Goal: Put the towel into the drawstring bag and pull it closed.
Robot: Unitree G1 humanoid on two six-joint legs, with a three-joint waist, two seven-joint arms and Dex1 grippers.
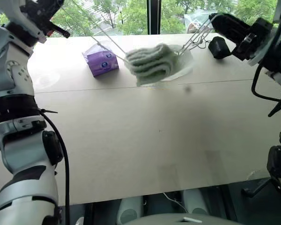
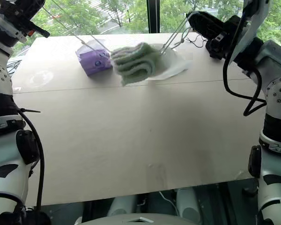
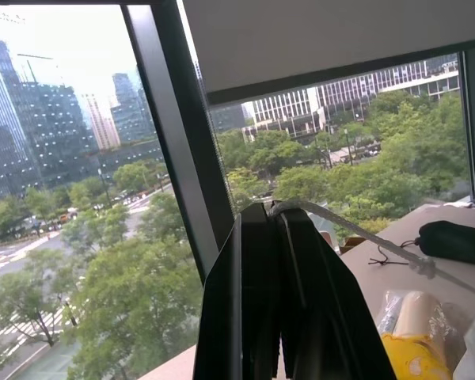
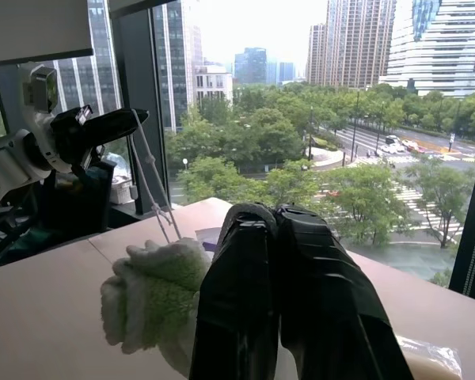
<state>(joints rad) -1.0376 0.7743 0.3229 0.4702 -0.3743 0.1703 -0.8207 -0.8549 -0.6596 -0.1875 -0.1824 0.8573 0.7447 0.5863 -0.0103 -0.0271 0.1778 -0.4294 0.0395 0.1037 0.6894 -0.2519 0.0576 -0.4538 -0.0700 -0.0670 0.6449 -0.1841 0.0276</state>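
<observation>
White arms, seemingly black fingers point(image 4: 301, 301).

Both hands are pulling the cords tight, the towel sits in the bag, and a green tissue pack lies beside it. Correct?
Not quite: the tissue pack is purple, not green, as the left eye view shows. The left hand and right hand do pull the cords, with the towel in the bag.

I am in a high-rise office or lab room, well above street level. I work at a long pale table point(image 1: 131, 140) set against a wall of tall windows with dark frames point(image 3: 174, 158). Through the glass I see glass towers point(image 4: 435, 39), treetops point(image 4: 301, 166) and a road with cars far below.
</observation>
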